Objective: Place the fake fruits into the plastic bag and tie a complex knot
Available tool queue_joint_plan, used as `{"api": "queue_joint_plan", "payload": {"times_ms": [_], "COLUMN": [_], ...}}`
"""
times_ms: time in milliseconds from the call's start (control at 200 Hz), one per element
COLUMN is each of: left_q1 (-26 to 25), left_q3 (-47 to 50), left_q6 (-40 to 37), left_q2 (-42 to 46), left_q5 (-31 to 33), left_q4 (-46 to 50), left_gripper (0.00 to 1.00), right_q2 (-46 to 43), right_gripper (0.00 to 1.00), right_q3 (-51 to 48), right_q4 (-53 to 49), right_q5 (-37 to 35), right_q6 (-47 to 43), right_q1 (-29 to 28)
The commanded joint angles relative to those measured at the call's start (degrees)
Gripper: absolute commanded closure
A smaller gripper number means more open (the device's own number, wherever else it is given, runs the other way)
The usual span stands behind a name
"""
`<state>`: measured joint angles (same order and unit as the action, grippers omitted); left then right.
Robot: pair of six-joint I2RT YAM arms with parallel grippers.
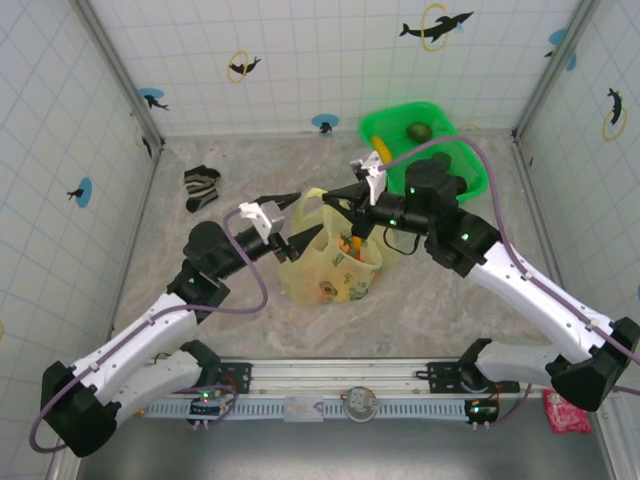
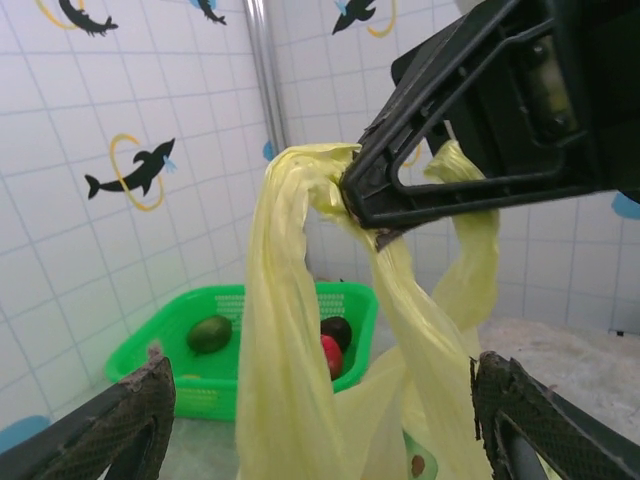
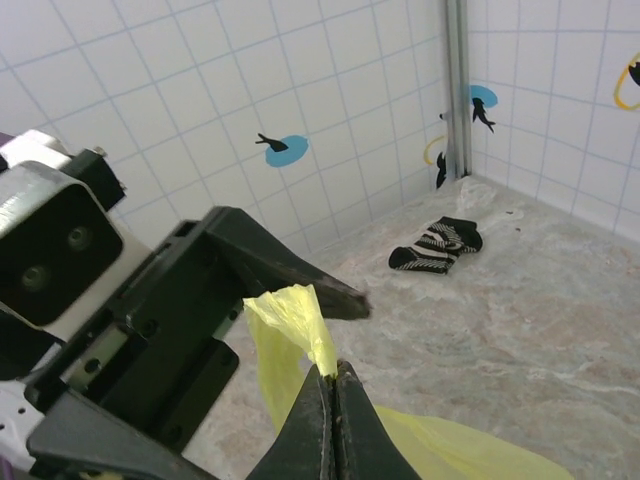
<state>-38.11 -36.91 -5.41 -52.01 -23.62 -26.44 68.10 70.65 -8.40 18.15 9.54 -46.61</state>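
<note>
Pinched shut on a handle (image 3: 295,310) of the thin translucent pale-yellow plastic bag (image 1: 330,272) at mid-table, the right gripper (image 3: 335,388) holds it taut, seemingly so the wide-open, empty left gripper (image 1: 308,216) straddling it can knot, while glossy fake fruits (image 2: 210,333) lie in the bright green plastic basket (image 1: 400,110) behind and the striped black-and-white sock (image 1: 202,187) lies well clear

You get no legible word, number or brand; wall stickers (image 1: 436,26) show dolphin shapes in rings, unlettered; dark spots on plastic bag (image 1: 300,268) spell nothing; pale tag (image 1: 305,408) on front rail (image 1: 400,376) too small.
</note>
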Motion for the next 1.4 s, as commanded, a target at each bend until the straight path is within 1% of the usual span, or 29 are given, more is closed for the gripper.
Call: {"api": "queue_joint_plan", "payload": {"times_ms": [0,140,225,330,425,460,595,666,786,841,946,996,1161,1261,1391], "left_q1": [-1.35,-1.61,-2.24,-4.31,-6.84,-7.62,-9.18,-9.21,-9.21,-9.27,-9.26,-9.26,-9.26,-9.21,-9.26], "left_q3": [-0.45,-0.62,-0.65,0.56,1.76,2.01,2.82,3.94,5.94,6.49,6.85,7.34,7.58,7.76,8.9], "left_q6": [5.06,7.5,7.7,6.26,4.16,3.35,0.88,0.02,-1.45,-1.91,-2.81,-2.94,-3.2,-3.35,-3.16], "left_q2": [-1.87,-3.7,-4.84,-5.89,-6.77,-7.23,-8.62,-8.34,-7.09,-6.76,-6.28,-5.98,-5.86,-6.26,-6.68], "left_q5": [1.74,-3.44,-2.83,0.86,8.43,11.31,17.89,18.23,16.64,15.64,13.59,13.2,13.56,14.55,16.79], "left_q4": [-5.46,-7.2,-6.59,-6.9,-7.53,-7.64,-9.19,-10.93,-13.18,-13.45,-12.59,-12.85,-13.2,-14.11,-15.93], "left_gripper": [0.21,0.22,0.25,0.27,0.3,0.33,0.46,0.53,0.62,0.64,0.65,0.68,0.84,0.89,0.93], "right_q2": [0.62,1.65,1.3,0.35,-0.46,-0.52,-0.59,-0.74,-1.64,-2.04,-2.37,-2.33,-2.25,-2.44,-4.36], "right_gripper": [1.0,1.0,1.0,1.0,1.0,1.0,1.0,1.0,1.0,1.0,1.0,1.0,1.0,1.0,1.0], "right_q3": [4.05,5.0,4.48,3.01,1.58,1.13,0.22,-0.31,-1.42,-1.72,-1.77,-1.57,-1.75,-1.96,-3.83], "right_q4": [2.06,2.16,4.13,7.55,10.39,11.22,12.36,12.4,12.36,12.23,12.08,11.62,11.74,12.17,12.36], "right_q5": [-9.38,-14.94,-17.76,-21.74,-25.34,-26.59,-31.6,-31.79,-31.78,-31.38,-30.1,-29.57,-27.87,-27.79,-30.93], "right_q6": [3.03,3.2,4.13,5.87,8.75,9.45,9.63,9.4,8.37,7.63,6.25,6.02,6.94,8.15,9.88], "right_q1": [-2.72,-5.5,-6.81,-8.5,-9.8,-10.38,-13.14,-13.27,-13.24,-13.23,-12.99,-12.65,-11.07,-10.44,-9.83]}}
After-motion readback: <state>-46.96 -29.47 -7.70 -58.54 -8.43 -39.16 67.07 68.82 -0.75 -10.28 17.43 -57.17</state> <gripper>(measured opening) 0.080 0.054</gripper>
